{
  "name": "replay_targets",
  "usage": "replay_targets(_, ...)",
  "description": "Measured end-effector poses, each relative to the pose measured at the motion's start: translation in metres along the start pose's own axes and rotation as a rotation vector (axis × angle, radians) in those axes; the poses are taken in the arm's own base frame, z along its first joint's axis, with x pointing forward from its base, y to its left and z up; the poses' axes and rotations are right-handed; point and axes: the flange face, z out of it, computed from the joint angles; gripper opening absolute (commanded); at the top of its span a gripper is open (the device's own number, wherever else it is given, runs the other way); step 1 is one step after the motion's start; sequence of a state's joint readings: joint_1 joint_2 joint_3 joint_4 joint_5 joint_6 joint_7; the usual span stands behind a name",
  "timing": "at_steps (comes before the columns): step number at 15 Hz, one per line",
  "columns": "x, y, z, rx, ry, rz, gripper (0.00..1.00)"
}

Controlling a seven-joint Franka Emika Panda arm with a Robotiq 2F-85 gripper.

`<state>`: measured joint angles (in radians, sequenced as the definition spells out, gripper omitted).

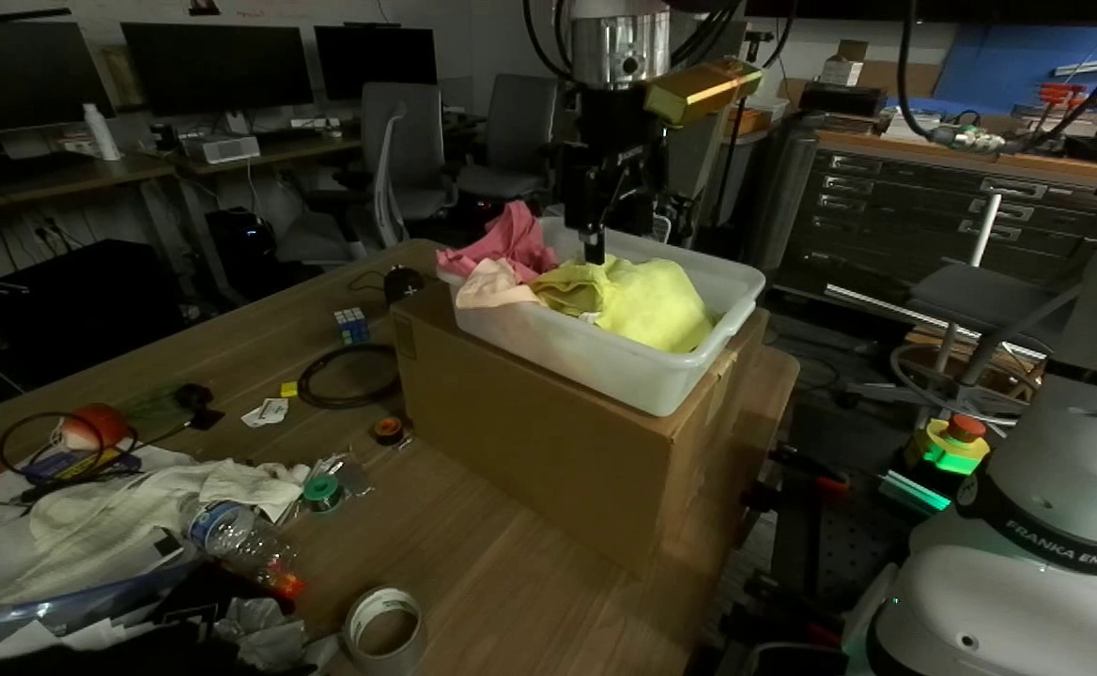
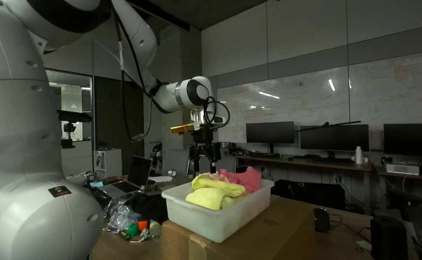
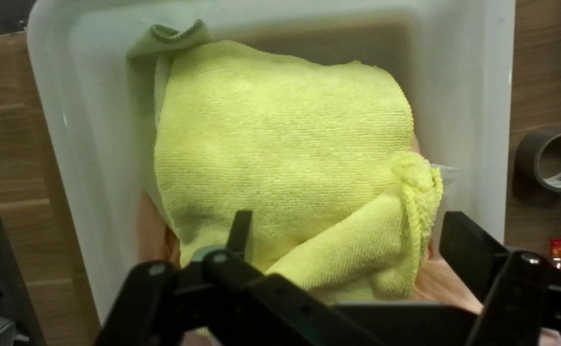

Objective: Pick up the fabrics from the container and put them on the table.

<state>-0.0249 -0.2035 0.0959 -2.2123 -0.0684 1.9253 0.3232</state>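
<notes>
In the wrist view, the black two-fingered end effector (image 3: 350,235) enters along the bottom of the frame, its fingers spread well apart, one near bottom centre, one at lower right. The ribbed yellow cloth (image 3: 285,129) fills the middle of that frame, inside the white rectangular plastic container (image 3: 489,96); whether a finger touches the cloth, I cannot tell. In an exterior view, the crumpled pink cloth (image 1: 516,242) and the pale peach cloth (image 1: 490,289) lie at the container's left end, and the brown cardboard box (image 1: 530,432) carries the container on the wood-grained bench (image 1: 492,582).
</notes>
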Motion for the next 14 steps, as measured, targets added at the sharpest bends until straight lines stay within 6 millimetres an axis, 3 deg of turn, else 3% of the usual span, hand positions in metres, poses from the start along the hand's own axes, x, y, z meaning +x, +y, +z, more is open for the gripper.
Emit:
replay_targets(5,0.008,0.004,0.032,0.034,-0.099,0.036,1.00)
replay_targets(14,0.011,0.011,0.062,0.050,-0.155,0.030,1.00)
